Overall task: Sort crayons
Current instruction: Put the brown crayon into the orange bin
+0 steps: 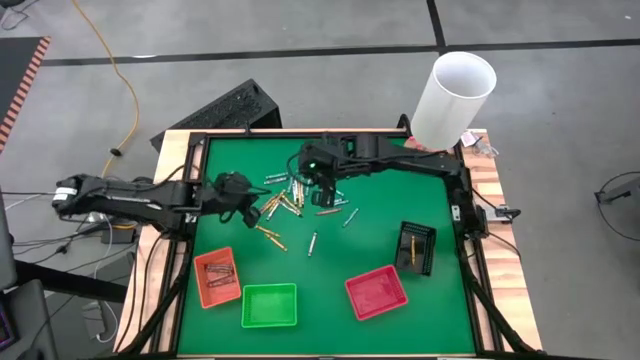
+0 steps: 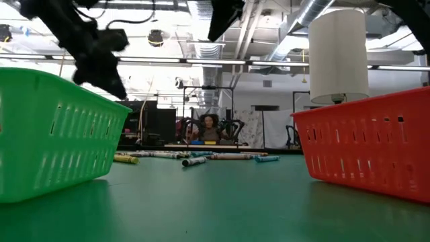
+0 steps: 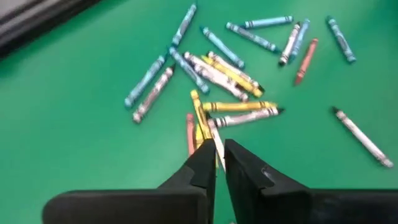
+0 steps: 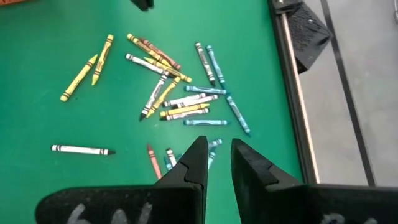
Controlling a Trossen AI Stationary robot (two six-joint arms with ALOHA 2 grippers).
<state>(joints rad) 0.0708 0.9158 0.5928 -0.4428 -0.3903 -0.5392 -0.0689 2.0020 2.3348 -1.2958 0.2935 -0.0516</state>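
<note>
Left end effector (image 3: 219, 163) above the green surface (image 1: 330, 262), fingers almost together holding nothing. Just ahead, the crayons (image 1: 295, 197) lying scattered. Right end effector (image 4: 217, 163) over them, fingers slightly apart, holding nothing.

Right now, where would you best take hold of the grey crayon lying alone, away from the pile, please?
Take the grey crayon at mid-length, coming straight down from above, fingers closing across its thin width. It lies flat on the green mat, alone, with bare mat along both long sides, so probably nothing else gets caught. The right gripper, open above the pile, looks the nearer.
</note>
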